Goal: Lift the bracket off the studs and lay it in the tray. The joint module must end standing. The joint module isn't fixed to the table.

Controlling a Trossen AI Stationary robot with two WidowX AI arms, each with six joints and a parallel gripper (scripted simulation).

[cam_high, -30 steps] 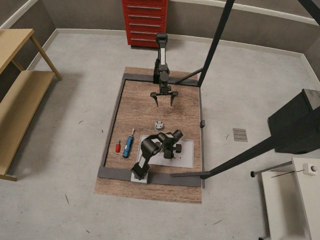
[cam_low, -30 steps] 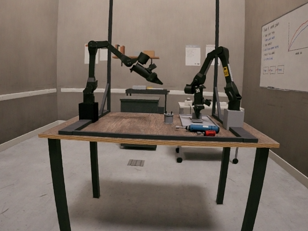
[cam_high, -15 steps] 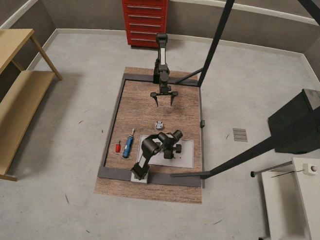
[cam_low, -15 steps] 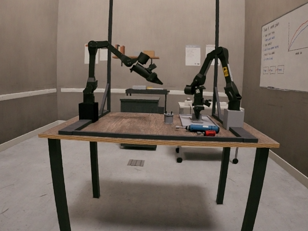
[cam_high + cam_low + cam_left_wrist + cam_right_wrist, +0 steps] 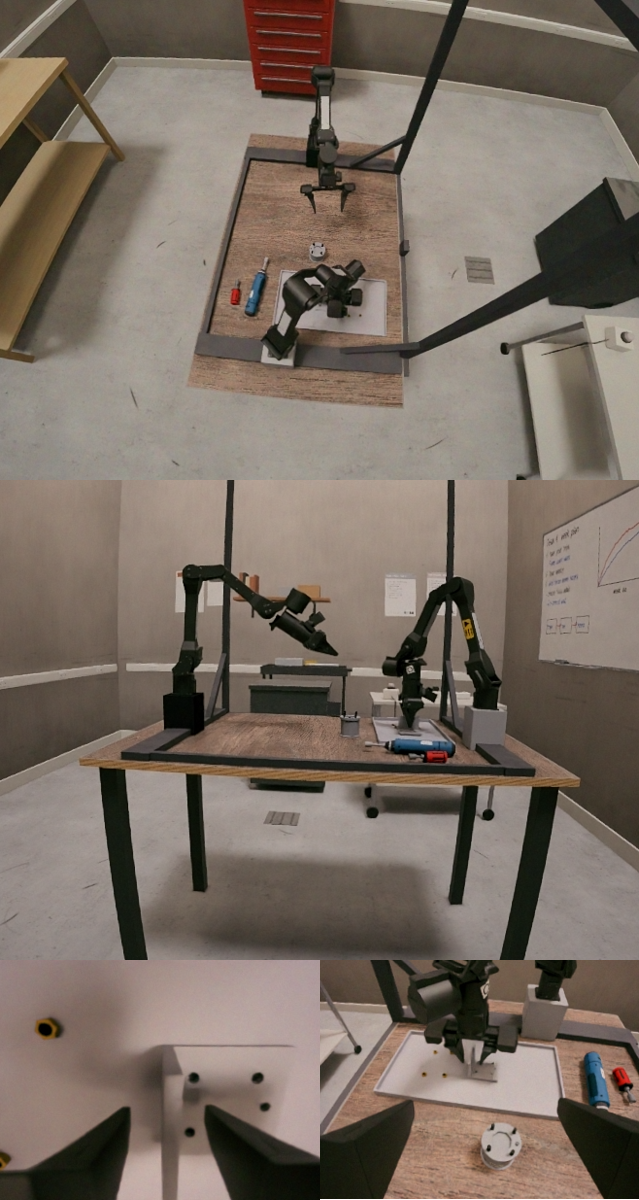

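Note:
The light grey L-shaped bracket [image 5: 220,1101] [image 5: 471,1073] lies on the floor of the grey tray, its flat plate with several holes down and its thin flange upright. It also shows in the right wrist view [image 5: 481,1071]. My left gripper [image 5: 167,1113] is open just above it, one finger on each side of the flange, apart from it. The grey joint module [image 5: 319,251] [image 5: 501,1145] stands upright on the table beyond the tray, its studs bare. My right gripper [image 5: 327,198] is open and empty, high above the table's far half.
Small yellow nuts [image 5: 48,1027] lie on the tray floor beside the bracket. A blue screwdriver [image 5: 256,287] and a small red one [image 5: 235,293] lie on the table beside the tray. Dark rails border the table edges.

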